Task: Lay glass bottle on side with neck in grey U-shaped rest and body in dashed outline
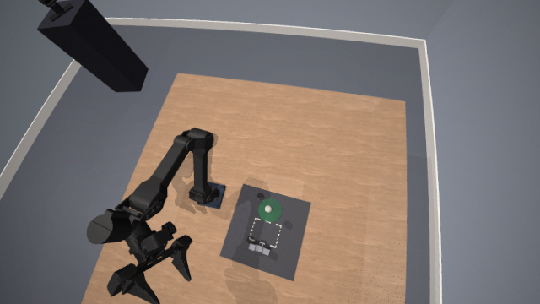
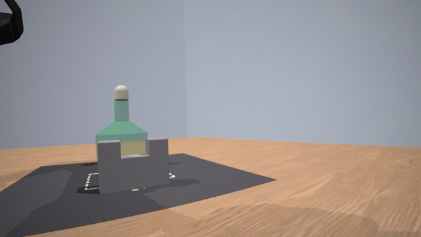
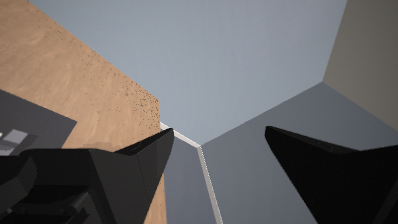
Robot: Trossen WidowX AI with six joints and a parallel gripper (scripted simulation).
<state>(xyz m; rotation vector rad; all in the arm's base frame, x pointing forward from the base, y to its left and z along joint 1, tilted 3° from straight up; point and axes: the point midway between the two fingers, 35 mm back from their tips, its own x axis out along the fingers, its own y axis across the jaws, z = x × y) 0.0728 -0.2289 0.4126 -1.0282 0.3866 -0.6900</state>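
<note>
Blue-grey walls meet in a corner behind a broad tabletop of pale brown wood grain [image 1: 321,143] [image 2: 329,171] [image 3: 90,75]. On it lies a dark grey rectangular mat [image 1: 291,257] [image 2: 223,178] [image 3: 45,120], and on that the translucent green glass bottle with a rounded cream cap [image 1: 274,214] [image 2: 122,128] stands upright. A yellowish band shows on its body through the notch of the rest in the exterior view.

Just beside the bottle's base, the white dashed outline [image 1: 278,236] [image 2: 87,182] is marked on the mat. At the outline's far end from the bottle stands the grey U-shaped rest [image 1: 259,249] [image 2: 135,172] [image 3: 15,137], its notch facing up with nothing laid in it.

Well apart from the bottle, off to one side of the mat, the black parallel-jaw gripper [image 1: 174,290] [image 3: 218,132] is released, its two tapered fingers spread wide with nothing between them. Its black jointed arm [image 1: 169,165] bends back over the table to a dark blue base plate [image 1: 222,192] near the mat.
</note>
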